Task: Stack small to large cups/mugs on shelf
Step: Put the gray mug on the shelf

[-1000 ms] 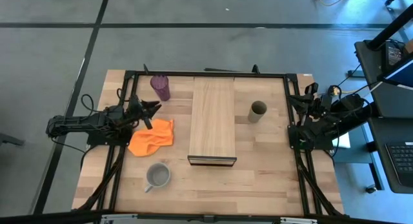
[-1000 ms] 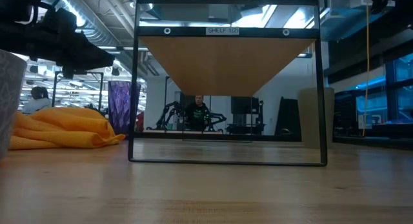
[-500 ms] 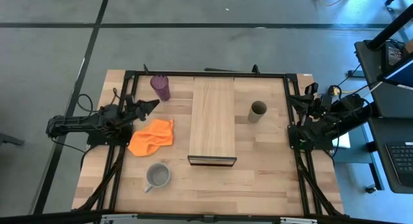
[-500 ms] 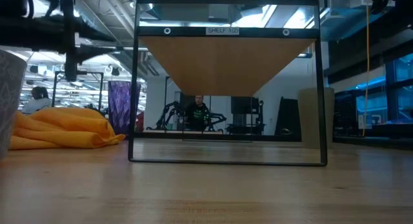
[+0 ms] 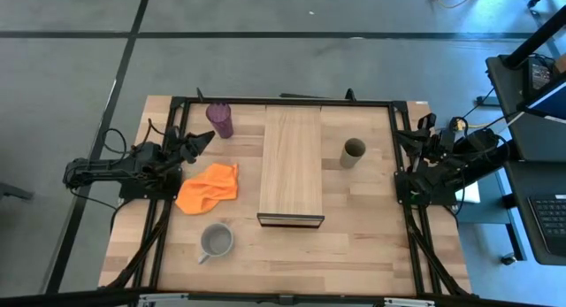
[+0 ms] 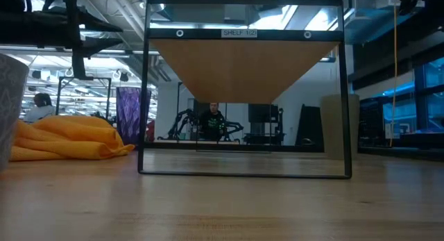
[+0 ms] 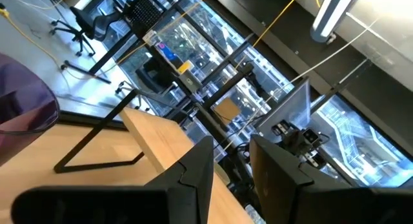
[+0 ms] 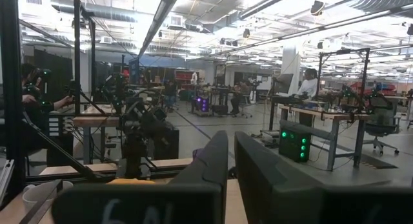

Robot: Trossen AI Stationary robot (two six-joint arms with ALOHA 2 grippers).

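Note:
The purple tumbler [image 5: 220, 119] stands upright at the far left; it also shows in the left wrist view [image 7: 19, 111]. The olive cup [image 5: 354, 151] stands right of the shelf [image 5: 291, 165]. The grey mug [image 5: 216, 241] stands near the front left. My left gripper [image 5: 202, 138] hovers open and empty just left of the tumbler, above the table; its fingers show a gap in the left wrist view [image 7: 232, 175]. My right gripper [image 5: 401, 135] waits shut at the table's right edge.
An orange cloth [image 5: 209, 187] lies crumpled between the tumbler and the mug, just near of my left gripper. A black frame rail [image 5: 283, 101] runs round the table. The shelf stands on a black frame with room beneath [image 6: 243, 151].
My left gripper has turned and has risen. It now points toward the purple tumbler. The cloth and cups have stayed put.

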